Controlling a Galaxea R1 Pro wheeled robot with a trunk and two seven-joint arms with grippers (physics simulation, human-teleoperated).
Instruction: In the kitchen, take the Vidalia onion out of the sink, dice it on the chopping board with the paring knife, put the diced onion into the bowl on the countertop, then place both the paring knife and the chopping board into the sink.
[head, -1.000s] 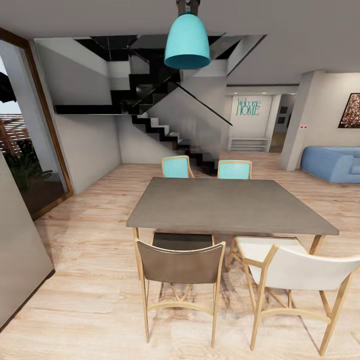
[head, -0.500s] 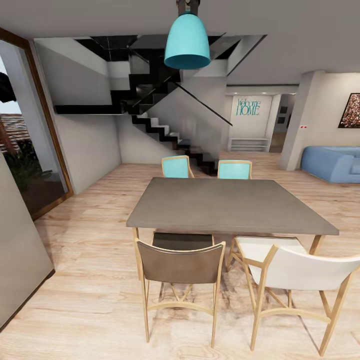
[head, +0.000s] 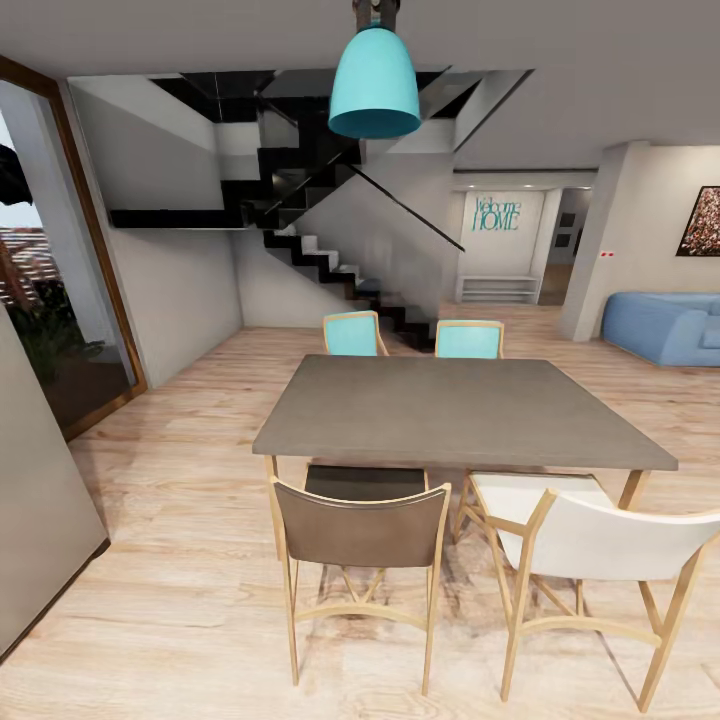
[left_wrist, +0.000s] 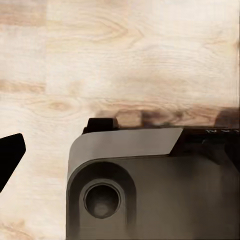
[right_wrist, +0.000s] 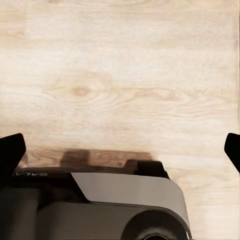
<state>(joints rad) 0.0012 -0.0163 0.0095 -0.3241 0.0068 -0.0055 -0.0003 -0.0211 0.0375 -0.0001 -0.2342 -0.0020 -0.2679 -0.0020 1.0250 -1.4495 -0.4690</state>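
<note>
Wood floor (head: 180, 600) is spanning the room. Grey dining tabletop (head: 450, 410) is standing centred, four chairs at its edges. Right hand (right_wrist: 120, 150): fingertips spread wide over floor. Left hand's state: open.

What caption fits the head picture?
Grey dining table with four chairs under a teal lamp, stairs behind.

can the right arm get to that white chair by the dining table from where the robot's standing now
Probably not yet. The white chair stands ahead at the table's near side, while the right gripper hangs low over bare wooden floor, fingertips spread wide. Nothing blocks the way; the base would likely need to roll closer.
</note>
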